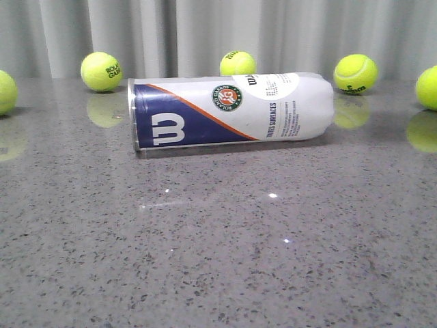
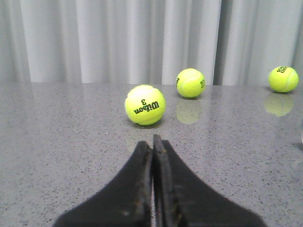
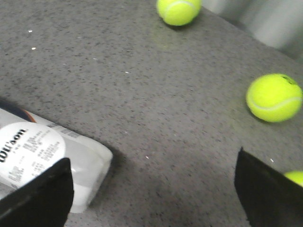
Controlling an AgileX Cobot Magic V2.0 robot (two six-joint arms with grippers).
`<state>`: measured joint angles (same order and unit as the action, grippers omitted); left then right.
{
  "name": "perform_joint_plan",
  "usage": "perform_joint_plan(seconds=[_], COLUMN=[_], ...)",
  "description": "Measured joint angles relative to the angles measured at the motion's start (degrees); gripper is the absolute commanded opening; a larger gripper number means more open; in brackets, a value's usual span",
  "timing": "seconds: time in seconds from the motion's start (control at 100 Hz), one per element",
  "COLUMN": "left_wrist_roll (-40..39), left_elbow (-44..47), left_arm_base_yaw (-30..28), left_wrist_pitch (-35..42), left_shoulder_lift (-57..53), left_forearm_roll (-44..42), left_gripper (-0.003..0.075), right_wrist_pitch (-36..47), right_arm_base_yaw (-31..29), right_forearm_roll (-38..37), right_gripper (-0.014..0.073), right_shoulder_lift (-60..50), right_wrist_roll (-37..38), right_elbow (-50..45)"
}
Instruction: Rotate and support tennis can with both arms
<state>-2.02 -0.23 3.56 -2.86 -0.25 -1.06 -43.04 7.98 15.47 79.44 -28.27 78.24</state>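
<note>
The tennis can (image 1: 229, 111) lies on its side on the grey table, metal rim to the left and rounded white end to the right, with the navy "W" panel facing the front camera. No arm shows in the front view. My left gripper (image 2: 153, 138) is shut, its black fingers pressed together with nothing between them, low over the table and pointing at a tennis ball marked "Wilson 3" (image 2: 145, 104). My right gripper (image 3: 154, 163) is wide open over bare table. The can's white end (image 3: 52, 158) lies beside one of its fingers (image 3: 42, 196), not between them.
Several yellow-green tennis balls lie along the back of the table near a grey curtain, such as one ball (image 1: 102, 71) at left and another ball (image 1: 355, 73) at right. More balls (image 3: 273, 97) lie near the right gripper. The table (image 1: 218, 246) is speckled grey stone.
</note>
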Motion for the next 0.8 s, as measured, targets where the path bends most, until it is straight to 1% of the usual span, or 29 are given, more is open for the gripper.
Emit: perform_joint_plan(seconds=[0.16, 0.27, 0.61, 0.8], left_wrist_roll=[0.0, 0.0, 0.0, 0.0], left_elbow=[0.0, 0.0, 0.0, 0.0], left_arm_base_yaw=[0.0, 0.0, 0.0, 0.0], left_wrist_pitch=[0.0, 0.0, 0.0, 0.0], left_shoulder_lift=[0.0, 0.0, 0.0, 0.0], left_forearm_roll=[0.0, 0.0, 0.0, 0.0], left_gripper=[-0.0021, -0.0021, -0.0021, -0.0021], right_wrist_pitch=[5.3, 9.2, 23.4, 30.7], right_arm_base_yaw=[-5.6, -7.7, -8.0, -8.0], right_forearm_roll=[0.0, 0.0, 0.1, 3.7], right_gripper=[0.0646, 0.0646, 0.0645, 0.0645], right_shoulder_lift=[-9.2, -17.0, -38.8, -46.9], right_wrist_roll=[2.1, 3.0, 6.5, 7.3], right_elbow=[-10.3, -18.1, -41.4, -51.1])
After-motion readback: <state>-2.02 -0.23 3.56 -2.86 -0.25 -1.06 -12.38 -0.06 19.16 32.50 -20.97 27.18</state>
